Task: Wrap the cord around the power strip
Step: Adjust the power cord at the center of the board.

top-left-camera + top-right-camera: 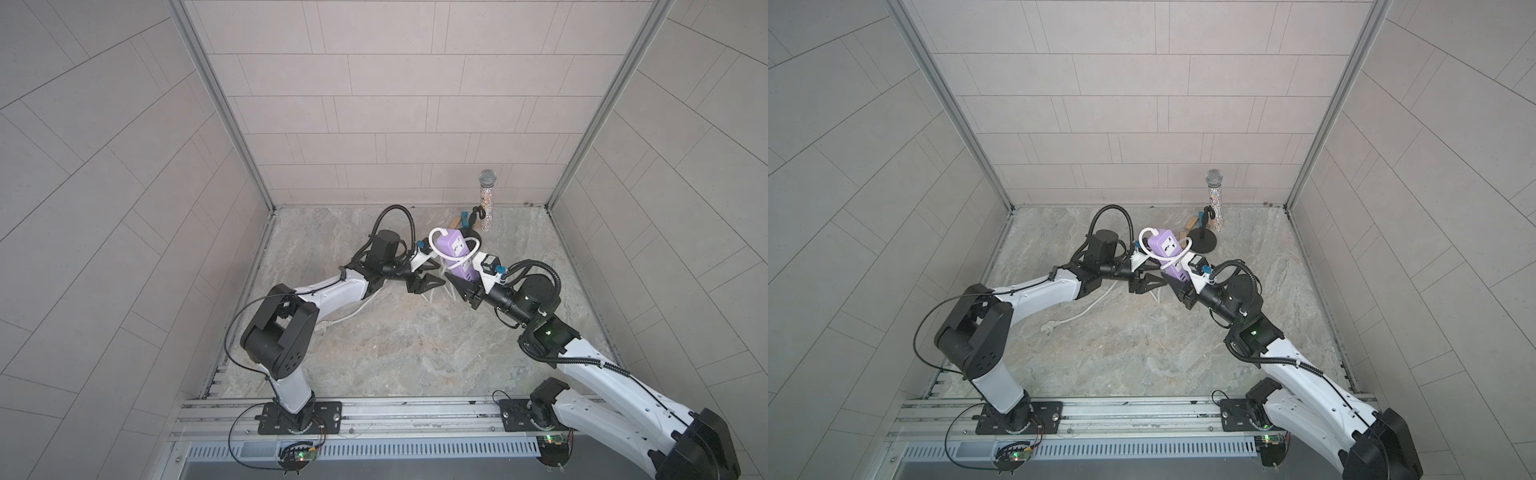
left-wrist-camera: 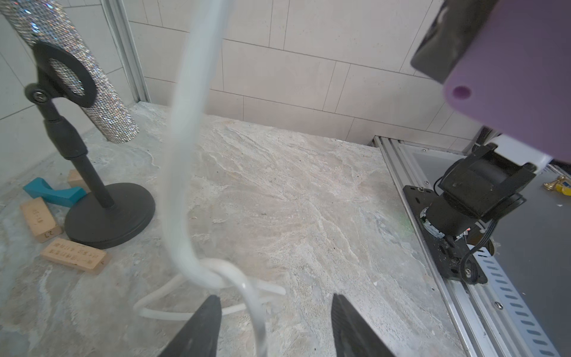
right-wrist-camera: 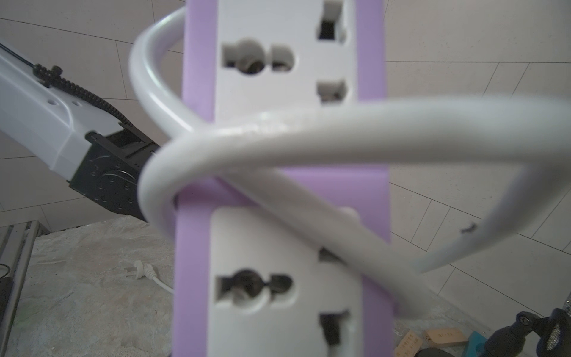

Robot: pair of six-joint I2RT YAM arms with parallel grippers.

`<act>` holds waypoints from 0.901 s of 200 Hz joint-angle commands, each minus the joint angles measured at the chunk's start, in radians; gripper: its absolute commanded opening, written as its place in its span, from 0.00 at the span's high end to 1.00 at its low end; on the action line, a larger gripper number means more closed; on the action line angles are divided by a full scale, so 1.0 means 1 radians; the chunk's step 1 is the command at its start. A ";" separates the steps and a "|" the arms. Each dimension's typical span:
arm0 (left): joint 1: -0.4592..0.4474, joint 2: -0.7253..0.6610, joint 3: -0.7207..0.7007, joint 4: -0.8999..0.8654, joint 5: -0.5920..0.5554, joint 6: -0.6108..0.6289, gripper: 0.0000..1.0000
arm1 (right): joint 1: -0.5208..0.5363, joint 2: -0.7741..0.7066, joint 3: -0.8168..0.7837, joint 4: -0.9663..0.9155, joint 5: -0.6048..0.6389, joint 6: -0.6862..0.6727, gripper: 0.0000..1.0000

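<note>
The lavender power strip [image 1: 459, 251] [image 1: 1169, 254] hangs tilted above the floor, its lower end in my right gripper [image 1: 466, 287], which is shut on it. In the right wrist view the strip [image 3: 193, 247] fills the frame and hides the fingers. The white cord [image 1: 434, 245] [image 3: 309, 139] loops round the strip's middle and crosses its socket face. From there it drops to the floor and runs to the plug [image 1: 1050, 326] [image 3: 139, 269]. My left gripper [image 1: 424, 285] [image 2: 275, 298] stands open just left of the strip, with the cord [image 2: 185, 154] hanging loose between its fingers.
A glittery microphone [image 1: 486, 203] sits in the clip of a black stand near the back wall. Wooden blocks [image 2: 74, 255] and a teal block [image 2: 52, 191] lie by the stand's base. Walls enclose three sides; a metal rail [image 1: 374, 411] runs along the front.
</note>
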 commanded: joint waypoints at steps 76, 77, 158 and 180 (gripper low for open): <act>-0.036 0.100 -0.011 0.120 -0.239 0.003 0.53 | -0.022 -0.014 0.068 0.112 0.130 0.038 1.00; -0.036 0.100 -0.012 0.121 -0.239 0.003 0.54 | -0.023 -0.014 0.068 0.111 0.132 0.038 1.00; -0.050 0.145 -0.015 0.262 -0.182 -0.076 0.66 | -0.058 -0.006 0.111 0.071 0.153 0.063 1.00; -0.055 0.157 -0.013 0.301 -0.160 -0.103 0.49 | -0.061 -0.005 0.113 0.067 0.149 0.069 1.00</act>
